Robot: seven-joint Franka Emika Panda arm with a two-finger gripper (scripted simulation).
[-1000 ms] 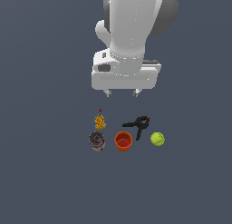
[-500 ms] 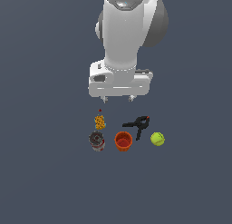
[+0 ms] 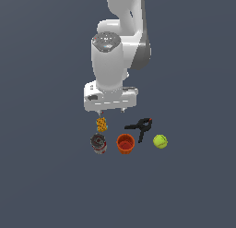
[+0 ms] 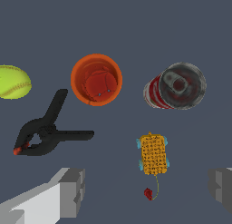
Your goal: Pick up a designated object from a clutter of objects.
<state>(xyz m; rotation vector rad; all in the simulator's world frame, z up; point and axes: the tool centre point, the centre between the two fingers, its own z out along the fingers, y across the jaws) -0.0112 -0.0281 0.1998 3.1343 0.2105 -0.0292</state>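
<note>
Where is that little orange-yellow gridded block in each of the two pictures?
Exterior view: the gridded block lies just below the gripper, above the grey-and-red can.
Wrist view: the block sits between the two grey fingers, near the can.
Shared landmark: the orange-red cup beside the can.

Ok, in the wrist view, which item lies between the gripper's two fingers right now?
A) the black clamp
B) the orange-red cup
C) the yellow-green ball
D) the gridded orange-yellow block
D: the gridded orange-yellow block lies in the gap between the open gripper fingers, untouched, while the cup, clamp and ball lie outside it.
</note>
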